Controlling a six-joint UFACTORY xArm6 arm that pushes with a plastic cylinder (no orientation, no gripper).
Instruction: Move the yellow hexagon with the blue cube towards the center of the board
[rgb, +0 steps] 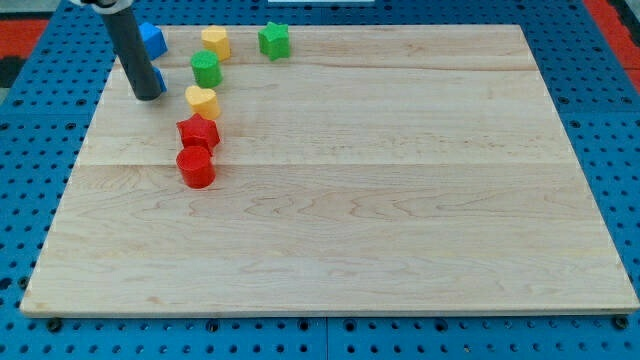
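The yellow hexagon (215, 42) sits near the view's top edge of the wooden board (400, 200), at the upper left. A blue block (152, 40) lies to its left, close to the board's top left corner. A second blue block (161, 78) shows only as a sliver behind the rod, so I cannot make out its shape. My tip (147, 96) rests on the board at the upper left, touching or just in front of that hidden blue block, below the first blue block and well left of the yellow hexagon.
A green block (206, 68) sits just below the yellow hexagon, and a green star (274, 40) to its right. A yellow heart (202, 100), a red star (198, 132) and a red cylinder (196, 167) line up below the green block.
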